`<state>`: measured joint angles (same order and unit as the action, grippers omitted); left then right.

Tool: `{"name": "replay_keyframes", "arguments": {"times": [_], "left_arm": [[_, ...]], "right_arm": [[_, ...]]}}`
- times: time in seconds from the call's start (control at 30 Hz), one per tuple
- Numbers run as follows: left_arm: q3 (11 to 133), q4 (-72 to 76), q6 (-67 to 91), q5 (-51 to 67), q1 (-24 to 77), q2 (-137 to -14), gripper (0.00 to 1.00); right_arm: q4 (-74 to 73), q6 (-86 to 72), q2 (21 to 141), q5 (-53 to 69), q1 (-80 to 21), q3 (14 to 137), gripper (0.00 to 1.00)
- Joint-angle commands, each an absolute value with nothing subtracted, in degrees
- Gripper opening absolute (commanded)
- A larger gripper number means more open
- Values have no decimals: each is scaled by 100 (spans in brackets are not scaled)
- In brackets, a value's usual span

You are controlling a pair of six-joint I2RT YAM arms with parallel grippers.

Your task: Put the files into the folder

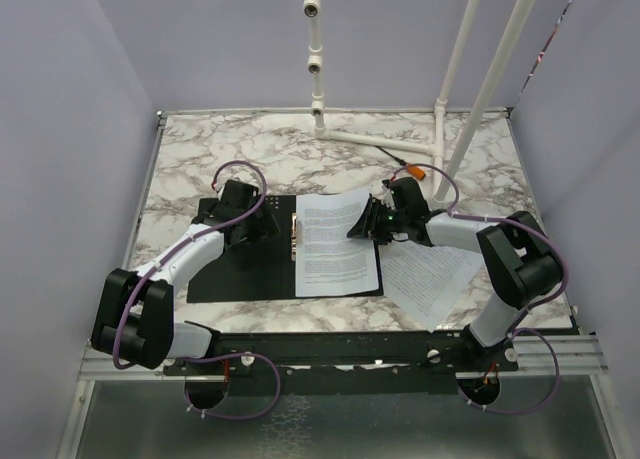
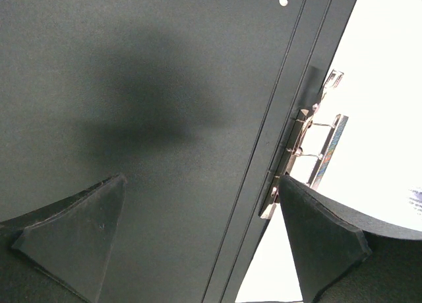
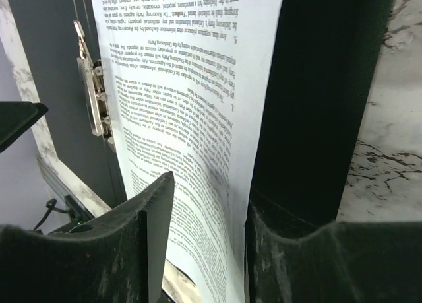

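Note:
The folder (image 1: 240, 269) lies open on the marble table, black inside up, with its metal spine clip (image 1: 295, 234) in the middle. One printed sheet of the files (image 1: 335, 244) lies on its right half. Another sheet (image 1: 430, 279) lies on the table to the right, partly under my right arm. My left gripper (image 1: 262, 219) is open and low over the folder's left half (image 2: 132, 85), with the clip (image 2: 316, 151) by its right finger. My right gripper (image 1: 365, 224) is open, its jaws on either side of the sheet's right edge (image 3: 184, 85), which curls up between them.
White plastic pipes (image 1: 380, 139) stand at the back of the table, with a small orange object (image 1: 415, 172) near them. Grey walls close in both sides. A metal rail (image 1: 340, 354) runs along the near edge.

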<state>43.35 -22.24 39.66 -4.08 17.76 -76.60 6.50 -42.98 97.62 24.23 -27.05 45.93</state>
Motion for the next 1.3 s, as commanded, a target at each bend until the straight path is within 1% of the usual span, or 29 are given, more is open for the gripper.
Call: {"name": "replay_keyframes", "arguments": {"times": [0.0,0.13,0.33,0.7,1.03,1.27], "left_arm": [[4282,-2139,3973,-321,1788,-7515,99],[4292,-2137,3966,-308,1784,-7515,99],[4298,-2137,3964,-308,1792,-7508,99],[4334,-2144,3947,-311,1786,-7447,99],[4415,-2226,3875,-407,1789,-7139,99],[4608,-2317,3774,-340,1800,-6754,99]], "right_arm": [[277,-4093,9550,2011,-2747,4801,49],[45,-3985,9470,1764,-2742,4863,57],[-365,-3841,9334,1384,-2742,4951,62],[-993,-3625,8744,553,-2745,4990,65],[-1681,-3447,7492,-104,-2742,4664,74],[-2254,-3467,6417,-211,-2742,4493,77]]}}
